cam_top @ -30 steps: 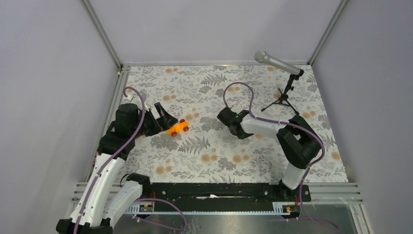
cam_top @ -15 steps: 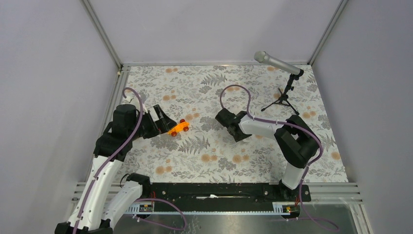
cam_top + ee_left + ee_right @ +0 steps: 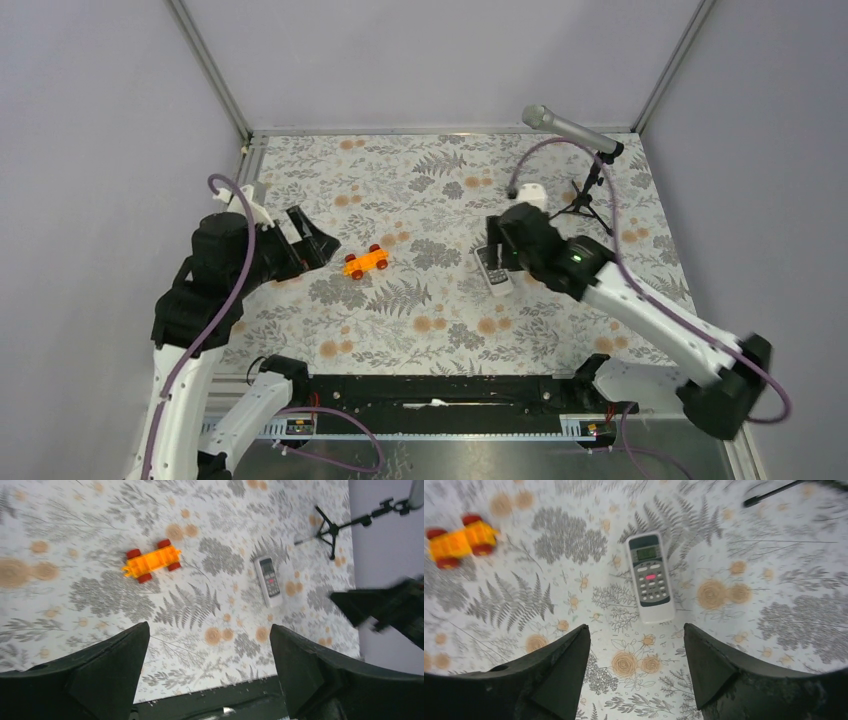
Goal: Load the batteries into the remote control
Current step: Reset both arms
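Observation:
The remote control [image 3: 493, 272] lies flat on the floral table right of centre, with its screen and buttons facing up. It also shows in the left wrist view as the remote control [image 3: 268, 580] and in the right wrist view as the remote control [image 3: 650, 577]. My right gripper [image 3: 500, 250] hovers well above it, open and empty, and the right gripper [image 3: 636, 626] has its jaws spread without touching it. My left gripper [image 3: 315, 238] stands wide open left of the toy car, and nothing lies between the jaws of the left gripper [image 3: 207, 626]. The batteries are out of view.
An orange toy car [image 3: 366, 262] sits between the two grippers, left of the remote; it also shows as the car [image 3: 151, 561] and the car [image 3: 459, 541]. A microphone on a small tripod [image 3: 585, 185] stands at the back right. Metal frame rails border the table.
My right gripper has opened and risen off the remote, which now lies uncovered on the table. The left gripper has drawn back to the left, away from the orange car.

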